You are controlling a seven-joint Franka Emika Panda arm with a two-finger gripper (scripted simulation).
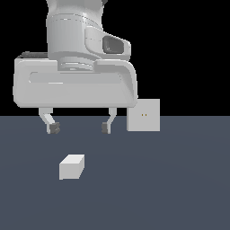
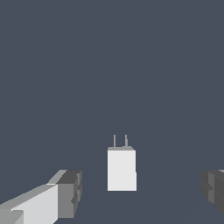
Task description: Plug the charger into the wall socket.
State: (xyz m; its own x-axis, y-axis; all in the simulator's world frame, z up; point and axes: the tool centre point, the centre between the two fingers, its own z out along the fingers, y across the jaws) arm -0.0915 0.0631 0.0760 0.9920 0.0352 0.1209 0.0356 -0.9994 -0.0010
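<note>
Boxy matte-white charger point(image 1: 71, 166) under spread jaws, square socket plate point(image 1: 143, 115) behind.

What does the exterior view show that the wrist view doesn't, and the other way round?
Only the exterior view shows the wall socket, upright with two tiny dots at its centre, plus the arm's wrist and hand body above the floor. Only the wrist view shows the charger's two prongs sticking out of one end. Both show the charger lying on the floor, untouched, and the open gripper, fingers spread wide and holding nothing.
</note>
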